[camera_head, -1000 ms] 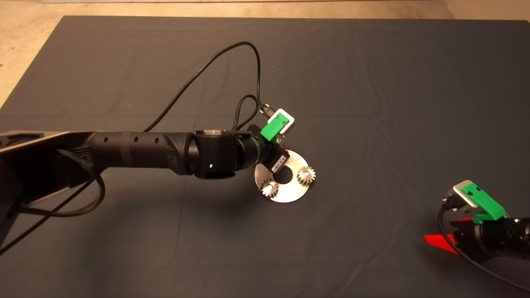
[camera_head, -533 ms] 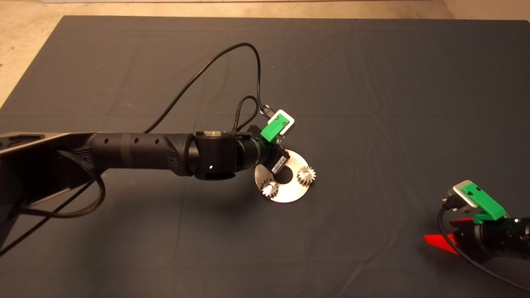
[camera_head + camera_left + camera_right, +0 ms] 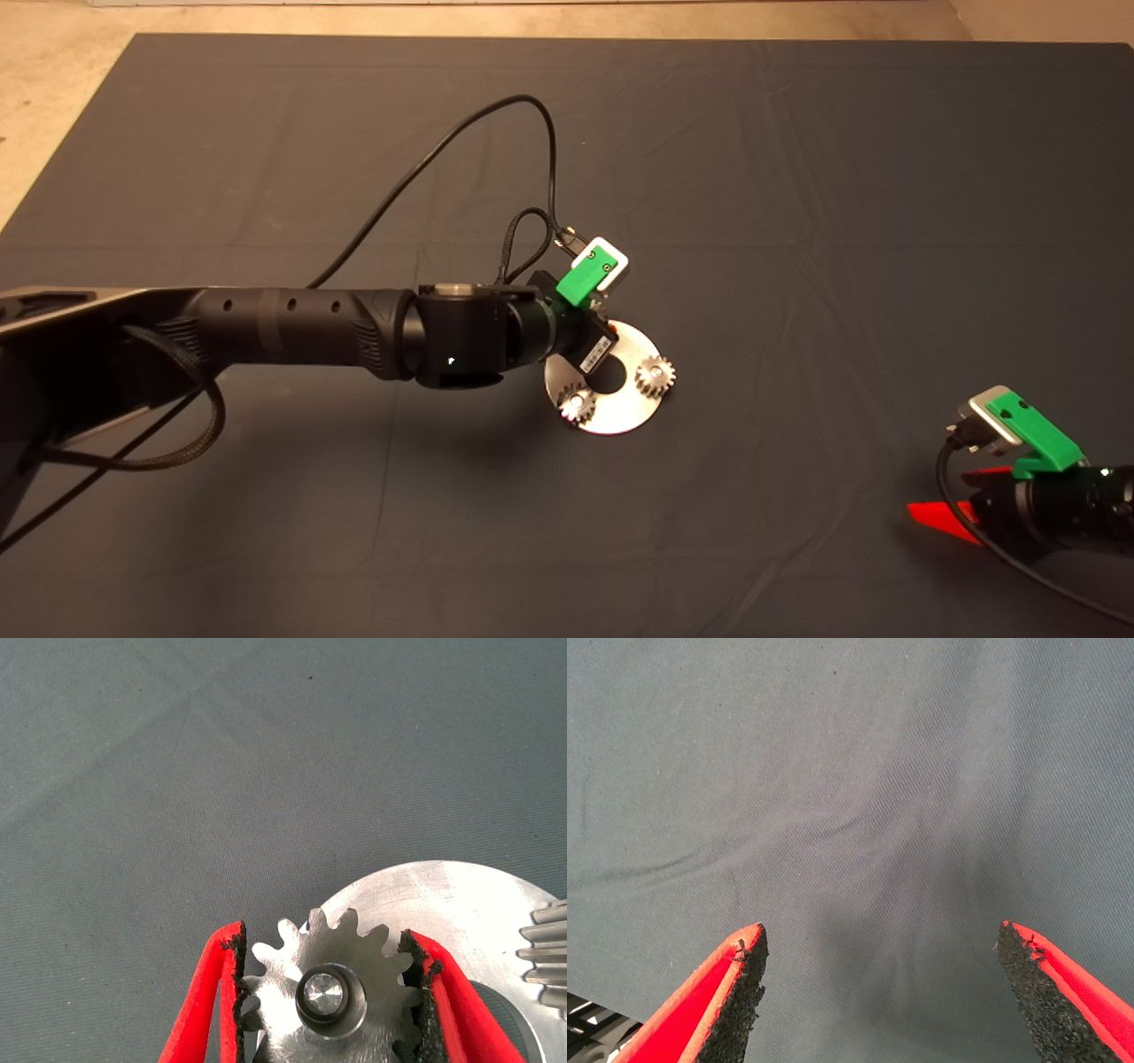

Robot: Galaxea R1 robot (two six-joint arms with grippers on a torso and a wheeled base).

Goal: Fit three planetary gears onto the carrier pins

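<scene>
Head view only shows two planetary gears [image 3: 656,376] on the disc [image 3: 620,416], one on its right side and one [image 3: 577,406] at its lower left; the left arm hides the far side. The left wrist view fills that in: a third gear [image 3: 332,983] sits over a carrier pin [image 3: 322,994] near the disc's rim, with the left gripper [image 3: 330,992] closed on it, pads against its teeth. The right gripper [image 3: 881,992] sits far to the disc's lower right over bare mat [image 3: 850,771], spread wide, holding nothing.
</scene>
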